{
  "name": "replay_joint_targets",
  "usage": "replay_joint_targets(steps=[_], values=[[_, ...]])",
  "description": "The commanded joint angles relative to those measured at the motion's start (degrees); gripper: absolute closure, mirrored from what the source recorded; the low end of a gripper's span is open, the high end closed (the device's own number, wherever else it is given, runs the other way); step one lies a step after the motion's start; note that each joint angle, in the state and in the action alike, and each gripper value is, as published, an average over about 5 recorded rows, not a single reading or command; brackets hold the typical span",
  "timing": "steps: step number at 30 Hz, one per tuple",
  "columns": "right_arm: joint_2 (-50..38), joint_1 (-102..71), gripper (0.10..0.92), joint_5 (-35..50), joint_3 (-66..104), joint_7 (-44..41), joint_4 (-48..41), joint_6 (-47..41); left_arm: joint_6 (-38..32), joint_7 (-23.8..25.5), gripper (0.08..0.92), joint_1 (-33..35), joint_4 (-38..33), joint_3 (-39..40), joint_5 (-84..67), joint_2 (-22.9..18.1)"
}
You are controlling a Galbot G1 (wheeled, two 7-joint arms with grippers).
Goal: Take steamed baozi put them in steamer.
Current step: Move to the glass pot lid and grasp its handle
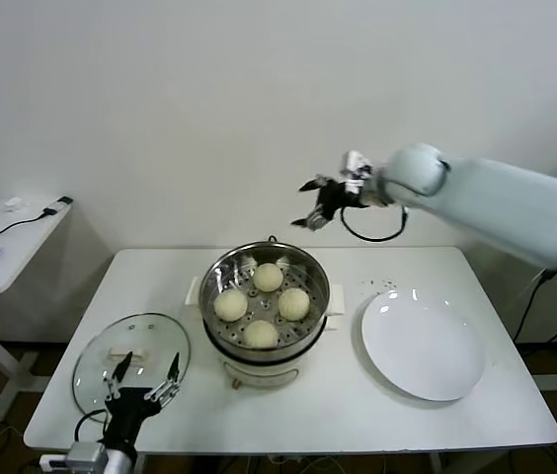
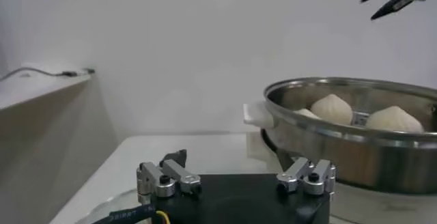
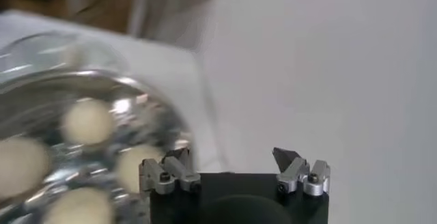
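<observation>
Four baozi (image 1: 262, 305) sitting in steamer (image 1: 221, 272) at mid-bench; plate (image 1: 423, 345) bare. Right claw (image 1: 320, 204) wide, empty, raised behind the steamer; left claw (image 1: 145, 378) wide over lid (image 1: 96, 362). Loading seemingly complete; next, probably lidding.

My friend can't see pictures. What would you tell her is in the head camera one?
Four steamed baozi sit inside the steamer in the middle of a white table, and a white plate beside it is bare. The right end effector hangs open above the steamer, holding nothing. The left end effector waits open over a glass lid.
</observation>
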Motion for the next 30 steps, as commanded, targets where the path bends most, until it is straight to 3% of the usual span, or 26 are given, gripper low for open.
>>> replay_joint_targets(steps=[1, 5, 10, 19, 30], values=[[-20.45, -61.48, 0.203, -15.22, 61.02, 18.16, 8.75, 8.15, -7.92, 0.04, 0.177, -3.0, 4.6, -0.69, 8.36, 0.4], [-14.23, -84.49, 0.202, -17.67, 83.12, 17.88, 10.07, 11.7, -10.67, -1.23, 0.177, -3.81, 6.55, -0.98, 14.26, 0.43], [-3.25, -99.28, 0.203, -20.24, 95.76, 18.09, 10.05, 17.71, -11.75, -4.44, 0.177, -5.04, 8.43, -1.64, 25.7, 0.35], [10.21, -108.39, 0.203, -22.36, 99.96, 19.97, 8.8, 22.65, -18.16, -18.19, 0.177, -4.85, 15.74, -3.4, 61.68, 5.34], [15.7, -111.0, 0.203, -25.78, 98.95, 21.52, 12.56, 22.05, -10.73, -27.09, 0.177, -5.1, 25.48, -2.43, 82.01, 9.28]])
